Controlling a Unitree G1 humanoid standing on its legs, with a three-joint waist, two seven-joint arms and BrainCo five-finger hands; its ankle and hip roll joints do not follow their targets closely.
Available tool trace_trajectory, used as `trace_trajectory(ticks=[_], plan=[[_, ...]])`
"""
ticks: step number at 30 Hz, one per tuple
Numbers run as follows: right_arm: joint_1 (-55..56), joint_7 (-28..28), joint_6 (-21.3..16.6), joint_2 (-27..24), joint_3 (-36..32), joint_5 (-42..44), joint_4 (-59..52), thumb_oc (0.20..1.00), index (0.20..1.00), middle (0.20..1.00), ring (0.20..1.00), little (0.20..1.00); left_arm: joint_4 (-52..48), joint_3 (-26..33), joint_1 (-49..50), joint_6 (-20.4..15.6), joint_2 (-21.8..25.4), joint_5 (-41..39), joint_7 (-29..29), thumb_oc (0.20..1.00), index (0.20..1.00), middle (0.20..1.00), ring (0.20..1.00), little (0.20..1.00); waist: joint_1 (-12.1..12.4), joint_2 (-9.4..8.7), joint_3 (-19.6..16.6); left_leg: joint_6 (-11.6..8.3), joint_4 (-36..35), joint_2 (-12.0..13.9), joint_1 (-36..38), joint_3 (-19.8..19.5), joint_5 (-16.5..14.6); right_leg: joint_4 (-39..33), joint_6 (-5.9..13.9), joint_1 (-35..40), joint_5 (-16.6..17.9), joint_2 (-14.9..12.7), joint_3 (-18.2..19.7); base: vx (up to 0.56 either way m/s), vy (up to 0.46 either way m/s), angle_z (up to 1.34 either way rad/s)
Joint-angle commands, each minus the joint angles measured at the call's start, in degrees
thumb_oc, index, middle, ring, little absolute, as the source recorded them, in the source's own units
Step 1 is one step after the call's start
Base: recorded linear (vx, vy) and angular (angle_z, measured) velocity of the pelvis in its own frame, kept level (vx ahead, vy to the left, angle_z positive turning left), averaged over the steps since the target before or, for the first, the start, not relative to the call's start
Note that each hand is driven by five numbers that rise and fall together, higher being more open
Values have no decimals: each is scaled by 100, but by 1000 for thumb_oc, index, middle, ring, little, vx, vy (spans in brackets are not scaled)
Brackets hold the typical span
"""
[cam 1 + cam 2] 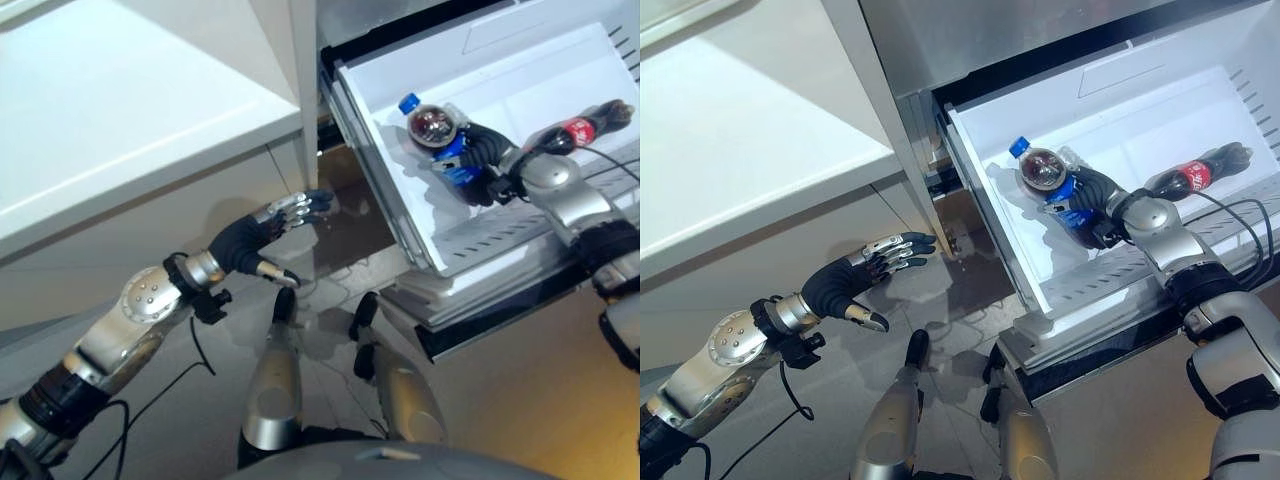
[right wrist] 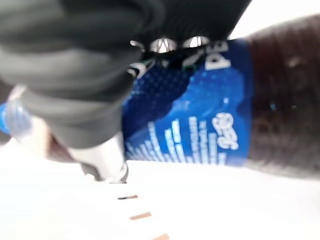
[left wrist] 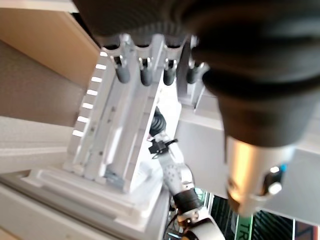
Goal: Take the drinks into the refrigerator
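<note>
A cola bottle with a blue label and blue cap [image 1: 432, 125] lies tilted inside the pulled-out white refrigerator drawer [image 1: 520, 70], near its left wall. My right hand [image 1: 485, 150] is shut round the bottle's lower half; the label [image 2: 200, 125] fills the space under its fingers in the right wrist view. A second cola bottle with a red label [image 1: 1190, 178] lies on the drawer floor further right, behind my right forearm. My left hand [image 1: 250, 240] hovers open and holding nothing, outside the drawer to its left, its fingers [image 3: 145, 75] straight and pointing toward the drawer's side.
A white countertop [image 1: 120, 120] runs along the left with a beige panel beneath it. The steel refrigerator body [image 1: 990, 30] stands above the drawer. The drawer's front rim [image 1: 1090, 300] juts out over the tiled floor.
</note>
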Motion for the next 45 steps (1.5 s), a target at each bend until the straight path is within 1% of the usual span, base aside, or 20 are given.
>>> trace_trajectory(ticks=[1,3,7,8,9,12,14,15,16,20,28,34,40,43,45], plan=[[-214,-116,-312,413,484,-131,106,200,200,200,200,200,-989,399,395,-322,35,40,123,1000,1000,1000,1000,1000,-34,-46,105,230,88,-71,-95,374,25,900,446,-128,-340,45,373,0,0,0],[-316,-100,-266,540,595,-299,304,200,200,200,200,200,-1047,469,465,-309,54,51,167,1000,1000,1000,1000,1000,-13,-91,105,245,36,-63,-121,383,43,875,456,-197,-321,84,404,0,0,0],[-361,-88,-265,595,635,-350,375,200,200,200,200,200,-1073,522,509,-305,51,51,186,1000,1000,1000,1000,1000,-10,-106,105,252,15,-61,-112,383,41,870,459,-210,-318,95,436,-5,8,-2],[-481,-93,-253,749,698,-429,618,200,200,200,200,200,-1112,600,581,-301,30,50,231,1000,1000,1000,1000,1000,5,-152,105,278,-26,-61,-105,408,30,851,462,-260,-298,131,491,-15,19,-7],[-482,-93,-253,751,699,-429,619,200,200,200,200,200,-1113,603,584,-301,31,50,230,1000,1000,1000,1000,1000,4,-153,105,279,-26,-61,-104,409,30,852,462,-260,-298,131,492,-31,37,-11],[-716,-107,-218,1034,787,-537,991,200,200,200,200,200,-1140,677,600,-303,-49,79,299,1000,1000,1000,1000,1000,8,-197,105,295,-41,-59,-81,459,-8,820,461,-313,-281,171,584,-29,35,-13],[-751,-70,-209,1089,815,-554,1074,200,200,200,200,200,-1140,699,608,-293,-72,82,301,1000,1000,1000,1000,1000,6,-202,105,298,-32,-59,-83,464,-16,823,457,-323,-283,174,590,-21,12,-12],[-798,-42,-194,1117,844,-564,1109,517,517,517,517,517,-1142,710,620,-289,-87,79,301,1000,1000,1000,1000,1000,8,-205,105,299,-26,-52,-85,475,-22,825,453,-331,-287,177,594,-44,8,-7],[-863,-13,-170,1171,874,-561,1145,1000,1000,1000,1000,1000,-1144,720,629,-276,-117,84,311,1000,1000,1000,1000,1000,2,-211,105,301,6,-54,-101,482,-36,839,444,-354,-294,182,599,-38,4,-5],[-911,1,-157,1169,904,-496,1073,1000,1000,1000,1000,1000,-1134,741,635,-254,-115,50,299,1000,1000,1000,1000,1000,-24,-249,105,301,68,-56,-115,495,-79,833,431,-352,-307,175,588,-30,-8,-5],[-975,-35,-171,1203,894,-383,1013,1000,1000,1000,1000,1000,-1125,774,576,-231,24,-13,253,1000,1000,1000,1000,1000,-12,-354,105,318,464,-115,-260,527,-258,869,412,-333,-282,165,644,-12,-5,0],[-1062,-36,-153,1011,849,-264,732,1000,1000,1000,1000,1000,-1102,863,596,-195,41,-84,220,1000,1000,1000,1000,1000,-10,-383,105,314,501,-120,-126,547,-321,870,415,-171,-300,154,673,-5,-4,-2],[-1052,-258,-276,503,535,78,-80,1000,1000,1000,1000,1000,-1012,899,476,-180,-23,-130,208,1000,1000,1000,1000,1000,-51,-387,105,301,523,-130,208,587,-384,891,401,150,-353,108,674,3,0,-1],[-733,-440,-435,-33,53,272,-996,1000,1000,1000,1000,1000,-924,1010,484,-161,-105,-180,207,1000,1000,1000,1000,1000,-91,-407,104,286,559,-136,415,610,-441,790,388,424,-356,96,693,25,-10,0],[-228,-606,-552,-304,-509,456,-1551,1000,1000,1000,1000,1000,-831,1031,525,-141,-137,-197,187,1000,1000,1000,1000,1000,-103,-414,18,281,608,-124,519,626,-496,750,379,567,-377,99,700,67,-21,2]])
